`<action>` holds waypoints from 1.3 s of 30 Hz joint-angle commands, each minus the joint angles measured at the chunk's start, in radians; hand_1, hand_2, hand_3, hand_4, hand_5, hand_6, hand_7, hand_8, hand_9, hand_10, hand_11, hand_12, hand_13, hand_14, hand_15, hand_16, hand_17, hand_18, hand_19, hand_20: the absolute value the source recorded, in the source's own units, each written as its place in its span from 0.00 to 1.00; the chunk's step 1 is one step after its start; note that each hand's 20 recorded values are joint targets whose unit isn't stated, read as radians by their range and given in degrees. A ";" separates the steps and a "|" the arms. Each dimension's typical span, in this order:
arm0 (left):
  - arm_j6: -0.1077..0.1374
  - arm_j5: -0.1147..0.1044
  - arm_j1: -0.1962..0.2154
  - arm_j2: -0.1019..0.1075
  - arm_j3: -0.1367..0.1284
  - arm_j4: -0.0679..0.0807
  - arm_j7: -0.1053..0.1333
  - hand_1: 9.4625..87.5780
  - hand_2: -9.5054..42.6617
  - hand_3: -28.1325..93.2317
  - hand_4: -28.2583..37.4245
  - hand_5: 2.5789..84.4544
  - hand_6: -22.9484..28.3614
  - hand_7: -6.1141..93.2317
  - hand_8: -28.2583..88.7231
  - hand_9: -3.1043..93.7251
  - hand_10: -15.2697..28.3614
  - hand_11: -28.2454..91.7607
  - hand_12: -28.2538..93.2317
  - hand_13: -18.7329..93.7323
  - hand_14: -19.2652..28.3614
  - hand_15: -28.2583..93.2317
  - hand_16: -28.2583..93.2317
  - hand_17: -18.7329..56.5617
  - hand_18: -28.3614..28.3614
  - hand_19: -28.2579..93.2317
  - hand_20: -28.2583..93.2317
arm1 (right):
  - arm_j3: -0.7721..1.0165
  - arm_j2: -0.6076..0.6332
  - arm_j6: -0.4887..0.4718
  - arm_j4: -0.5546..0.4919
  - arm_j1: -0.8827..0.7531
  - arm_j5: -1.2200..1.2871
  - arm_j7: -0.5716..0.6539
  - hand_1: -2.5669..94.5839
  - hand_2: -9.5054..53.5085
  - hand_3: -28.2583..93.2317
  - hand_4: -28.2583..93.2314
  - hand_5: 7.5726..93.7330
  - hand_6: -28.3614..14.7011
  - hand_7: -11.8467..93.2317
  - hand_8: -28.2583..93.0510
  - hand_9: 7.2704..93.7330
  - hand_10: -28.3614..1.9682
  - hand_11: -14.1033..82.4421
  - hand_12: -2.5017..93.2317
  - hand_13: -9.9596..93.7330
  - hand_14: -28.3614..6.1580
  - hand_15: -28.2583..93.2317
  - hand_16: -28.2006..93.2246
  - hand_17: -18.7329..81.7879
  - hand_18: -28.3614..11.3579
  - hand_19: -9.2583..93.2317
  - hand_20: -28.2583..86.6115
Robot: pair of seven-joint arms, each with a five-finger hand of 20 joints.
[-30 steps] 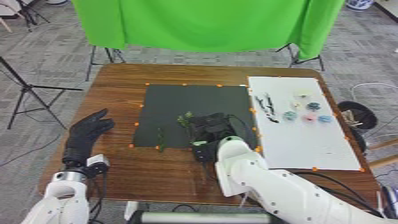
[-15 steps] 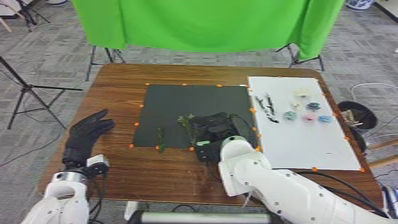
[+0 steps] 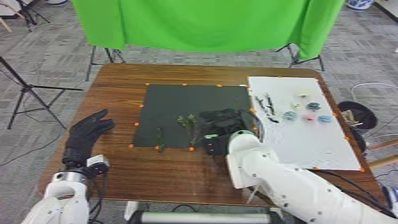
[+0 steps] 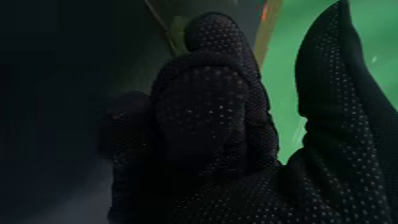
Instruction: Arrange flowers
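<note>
Brown wood tbl. (image 3: 164,172), under our L hand (image 3: 86,132) & R hand (image 3: 222,122). White sheet (image 3: 311,145), to R hand's right. Black mat (image 3: 178,97), beneath R hand. Both hands: slightly open; R thumb apart from fingers. Leafy stem (image 3: 187,121), just left of R hand; thin stem (image 3: 161,136), farther left, both on mat. Sm. blooms (image 3: 313,106), on sheet, right of R hand.

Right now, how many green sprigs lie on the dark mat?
2: one thin sprig, front left on the mat; a leafier one, left of the right hand, which may hide more.
</note>
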 commanded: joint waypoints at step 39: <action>-0.017 0.005 0.014 0.002 0.000 -0.003 -0.015 0.22 0.15 0.84 0.05 0.57 0.49 0.20 0.18 0.57 0.67 0.41 0.33 0.55 0.75 0.43 0.21 0.39 0.70 0.27 0.39 | 0.155 0.256 -0.930 0.116 0.083 -0.760 0.133 0.36 0.00 0.76 0.12 0.52 0.64 0.21 0.18 0.56 0.29 0.23 0.22 0.89 0.61 0.66 0.45 0.78 0.44 0.95 0.49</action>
